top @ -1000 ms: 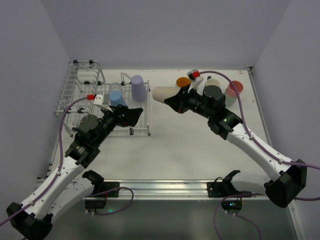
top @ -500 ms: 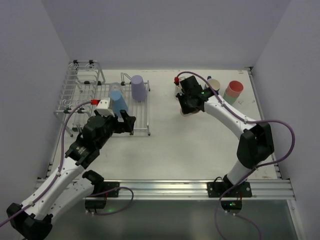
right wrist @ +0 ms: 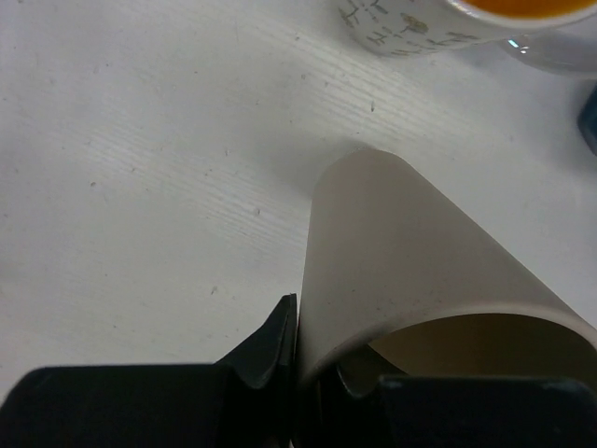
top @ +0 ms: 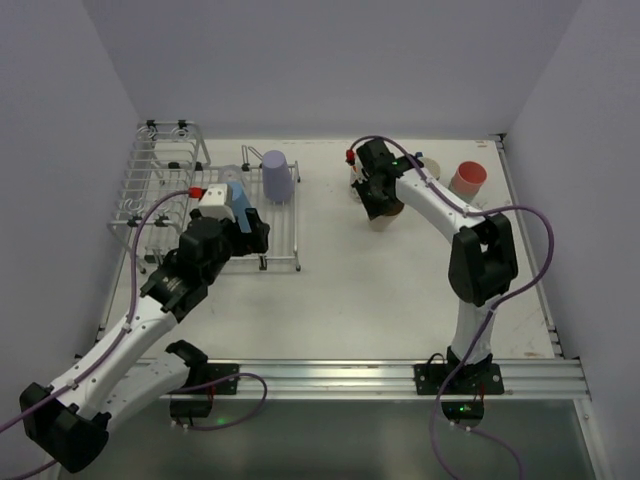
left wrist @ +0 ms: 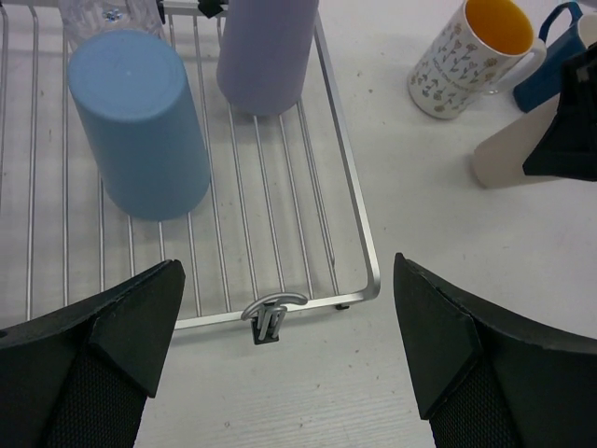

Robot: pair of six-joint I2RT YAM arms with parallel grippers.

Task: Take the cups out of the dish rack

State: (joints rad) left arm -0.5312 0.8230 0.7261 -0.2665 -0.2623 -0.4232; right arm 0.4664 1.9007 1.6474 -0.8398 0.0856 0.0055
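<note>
Left fingers (left wrist: pixel 112 345): released, spread wide above near corner of dish rack (left wrist: pixel 353 201). On rack grid: blue tumbler (left wrist: pixel 140 121), lilac tumbler (left wrist: pixel 266 47), both inverted. Right fingers (right wrist: pixel 266 350): clenched on rim of beige tumbler (right wrist: pixel 410 252), tilted, closed end at table (right wrist: pixel 140 140). Beyond, on table: speckled mug (left wrist: pixel 466 56), dark blue mug (left wrist: pixel 550 61), pink tumbler (top: pixel 467 177).

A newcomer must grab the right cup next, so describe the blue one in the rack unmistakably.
Find the silver wire dish rack on the left of the table. On its flat grid stand two upturned plastic tumblers; it is the pale blue one, left of the lilac tumbler by the rack's right rim.
</note>
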